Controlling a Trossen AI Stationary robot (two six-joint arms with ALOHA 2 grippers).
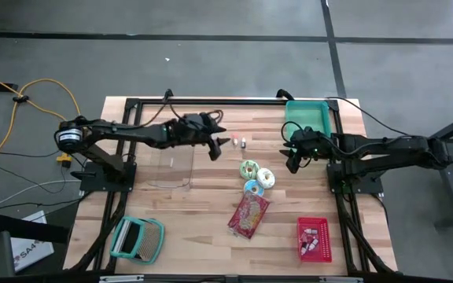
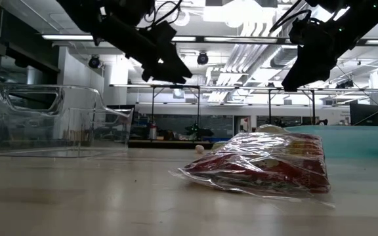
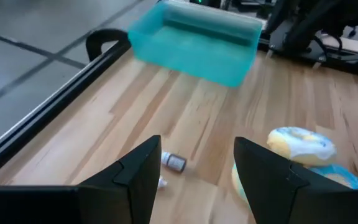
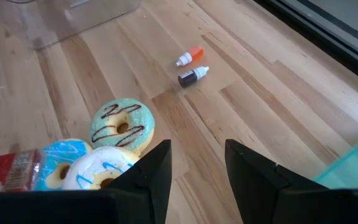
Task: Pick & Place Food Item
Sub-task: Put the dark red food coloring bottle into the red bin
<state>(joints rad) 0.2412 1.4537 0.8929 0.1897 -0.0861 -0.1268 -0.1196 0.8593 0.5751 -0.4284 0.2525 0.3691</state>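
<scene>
Three iced donuts lie together mid-table: a green one (image 1: pixel 248 167), a white one (image 1: pixel 265 178) and a blue one (image 1: pixel 253 189). Nearer the front edge, a red snack bag (image 1: pixel 248 215) lies flat. My left gripper (image 1: pixel 215 149) hangs open above the table between the clear container (image 1: pixel 171 167) and two small bottles (image 1: pixel 239 142); in its wrist view the gripper (image 3: pixel 197 146) has nothing between its fingers. My right gripper (image 1: pixel 292 165) hovers open just right of the donuts, also holding nothing (image 4: pixel 197 149). The green donut (image 4: pixel 122 126) lies ahead of it.
A teal bin (image 1: pixel 307 118) stands at the far right, behind my right gripper. A red basket (image 1: pixel 314 238) sits at the near right and a teal-and-white tool (image 1: pixel 138 238) at the near left. Black frame rails (image 1: pixel 211 101) run along the table's edges.
</scene>
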